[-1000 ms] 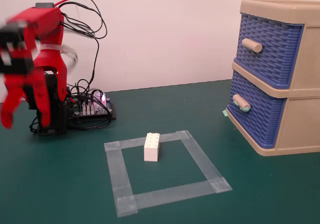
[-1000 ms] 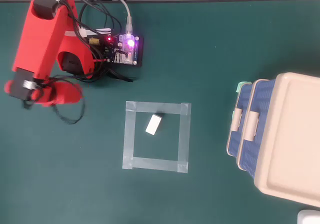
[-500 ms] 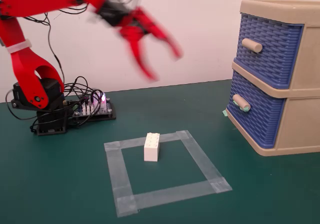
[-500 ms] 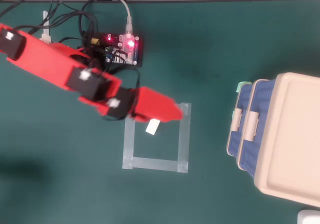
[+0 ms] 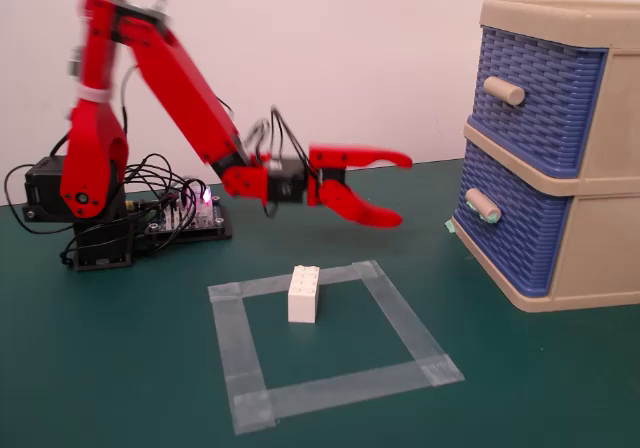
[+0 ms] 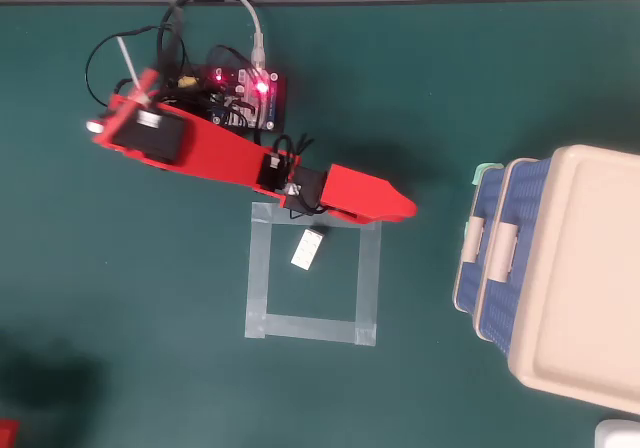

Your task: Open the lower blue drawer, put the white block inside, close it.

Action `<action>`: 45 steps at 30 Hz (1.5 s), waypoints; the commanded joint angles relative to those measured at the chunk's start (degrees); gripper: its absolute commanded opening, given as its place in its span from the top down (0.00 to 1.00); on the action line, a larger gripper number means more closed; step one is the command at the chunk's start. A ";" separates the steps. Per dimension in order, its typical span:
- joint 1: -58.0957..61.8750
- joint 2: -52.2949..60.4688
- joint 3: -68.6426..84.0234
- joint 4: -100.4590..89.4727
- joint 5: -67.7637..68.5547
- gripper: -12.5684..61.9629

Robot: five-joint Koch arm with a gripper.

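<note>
The white block (image 5: 304,294) stands upright inside a taped square on the green mat, also seen from above (image 6: 307,249). The lower blue drawer (image 5: 510,223) is shut in the beige cabinet at the right; its teal-tipped peg handle (image 5: 483,206) faces left. From above, that handle (image 6: 470,251) pokes out under the cabinet top. My red gripper (image 5: 402,188) hovers open in mid-air, pointing right toward the cabinet, a short way left of the handle and above and behind the block. Its fingers hold nothing. In the overhead view the gripper (image 6: 408,208) sits over the square's far right corner.
The upper blue drawer (image 5: 535,98) with a plain beige handle is shut too. The arm's base (image 5: 85,208) and a lit circuit board (image 5: 190,213) with loose cables sit at the back left. The tape square (image 5: 330,340) marks the mat's middle.
The arm swung from folded at the left, out over the mat, then lowered; the gripper now points right at handle height, closer to the cabinet. Block and drawers have not moved.
</note>
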 commanded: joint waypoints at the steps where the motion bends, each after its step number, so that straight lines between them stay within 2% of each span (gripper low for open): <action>1: -0.88 -1.93 -6.06 -6.06 3.43 0.40; 8: 0.00 -14.50 -22.41 -4.83 3.52 0.43; 13: 0.70 -18.28 -34.28 5.71 3.52 0.51; 19: 0.62 -21.88 -44.47 13.71 3.43 0.68; 22: 0.79 -22.24 -45.09 17.75 3.52 0.84; 23: 0.79 -22.15 -45.09 20.30 3.52 0.92; 24: 0.79 -21.97 -44.82 22.06 3.60 0.94; 27: 2.02 -20.30 -42.45 24.61 4.04 0.94; 36: 6.59 8.17 -1.67 24.61 7.73 0.94; 43: 11.78 17.23 11.43 24.87 8.17 0.92; 45: 12.04 18.11 11.43 24.87 8.09 0.64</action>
